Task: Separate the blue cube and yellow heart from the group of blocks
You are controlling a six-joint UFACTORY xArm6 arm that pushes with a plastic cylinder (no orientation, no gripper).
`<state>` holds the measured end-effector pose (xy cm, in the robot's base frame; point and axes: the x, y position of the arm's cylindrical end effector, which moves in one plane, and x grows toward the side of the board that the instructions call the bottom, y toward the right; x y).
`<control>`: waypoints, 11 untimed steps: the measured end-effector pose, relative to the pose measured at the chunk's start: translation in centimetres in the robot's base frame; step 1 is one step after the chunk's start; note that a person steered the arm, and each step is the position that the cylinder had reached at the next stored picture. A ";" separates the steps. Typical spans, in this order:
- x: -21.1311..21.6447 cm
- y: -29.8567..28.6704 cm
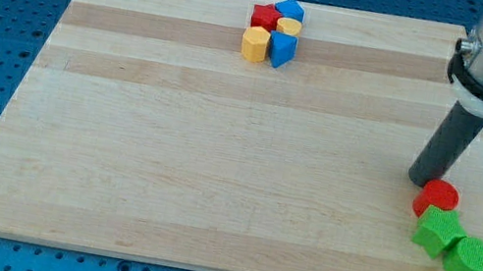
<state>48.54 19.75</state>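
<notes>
While the wooden board (219,151) serves as the landmark, five blocks sit packed together near the middle of its top edge. At the cluster's top lie a red block (264,16), shape unclear, and, touching it on the view's right, a blue block (291,10) that looks pentagonal. Below them a small yellow block (288,27), possibly the heart, is wedged in the centre; its shape and the way it points cannot be made out. A yellow hexagonal block (255,44) and a second blue block (281,50), blocky in form, form the cluster's lower row, touching each other. None shows a clear long axis.

Near the board's right edge, towards its bottom corner, my tip (422,179) rests on the wood, just beside the upper left of a red cylinder (437,199). Below that lie a green block (439,232) and a green cylinder (470,260), all three touching in a chain. No pincer is fitted; the rod holds nothing. Tip and cluster stand well apart.
</notes>
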 end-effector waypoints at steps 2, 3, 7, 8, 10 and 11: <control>-5.2 -2.1; -9.6 -3.0; -29.1 -11.3; -29.3 -14.1; -29.3 -19.1; -28.7 -18.9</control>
<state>19.89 0.80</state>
